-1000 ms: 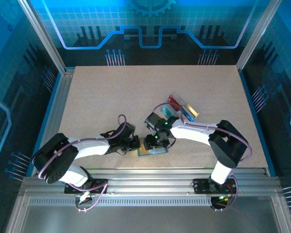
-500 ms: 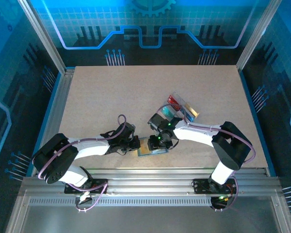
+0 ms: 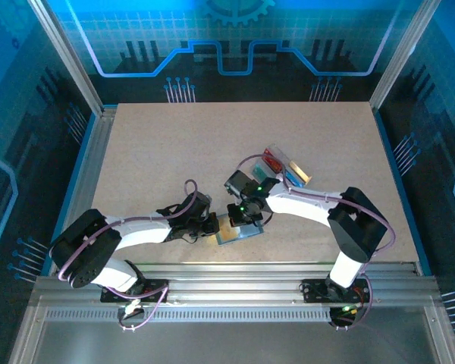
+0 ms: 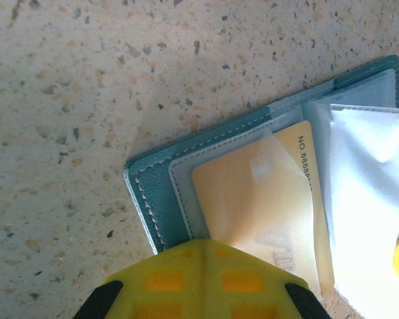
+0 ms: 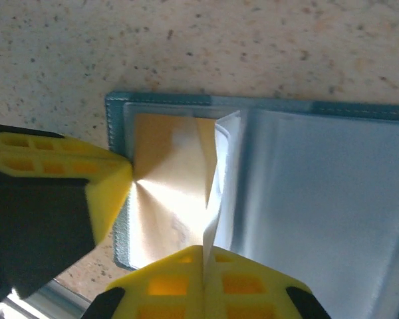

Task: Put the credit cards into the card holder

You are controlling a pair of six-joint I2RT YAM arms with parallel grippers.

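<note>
The card holder (image 3: pixel 236 230) is lying open on the table (image 3: pixel 174 152) near its front edge, with a yellow card (image 4: pixel 253 199) sitting inside one sleeve. The left pincer (image 4: pixel 199 269), closed, is pressing on the holder's left edge. The right pincer (image 5: pixel 203 276) is seemingly pinching a clear sleeve (image 5: pixel 221 173), closed tight.

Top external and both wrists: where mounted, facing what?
Top external: above, behind the bases, looking down on the table; left arm and right arm show.
Left wrist: left arm, facing down at the open wallet and yellow card; left fingers at bottom.
Right wrist: right arm, facing down; right fingers pinch the wallet's clear sleeve.
Shared: the wallet, all three.
</note>
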